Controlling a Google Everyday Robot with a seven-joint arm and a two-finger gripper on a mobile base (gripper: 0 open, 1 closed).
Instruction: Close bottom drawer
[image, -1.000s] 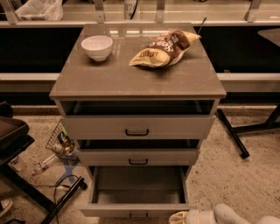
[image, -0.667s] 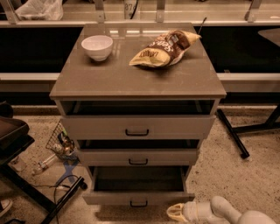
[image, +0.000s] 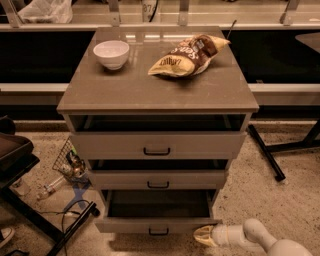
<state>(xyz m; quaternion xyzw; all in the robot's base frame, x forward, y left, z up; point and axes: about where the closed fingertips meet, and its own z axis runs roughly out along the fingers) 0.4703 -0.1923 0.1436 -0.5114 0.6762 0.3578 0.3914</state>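
Observation:
The bottom drawer (image: 158, 224) is the lowest of three grey-beige drawers in the cabinet. It stands partly pulled out, its dark inside showing, with a small black handle (image: 158, 231) on its narrow front. My gripper (image: 202, 235) comes in from the lower right on a white arm. Its tip sits against the right end of the bottom drawer's front. The middle drawer (image: 158, 179) and the top drawer (image: 157, 145) above also stand slightly open.
A white bowl (image: 111, 53) and a chip bag (image: 186, 55) lie on the cabinet top (image: 125, 92). A wire basket (image: 69, 161) and cables lie on the floor at left, by a dark chair. A black stand leg (image: 266, 154) crosses the floor at right.
The bottom drawer has slid back toward the cabinet and shows less of its inside. My gripper has moved along with its front, staying at its right end.

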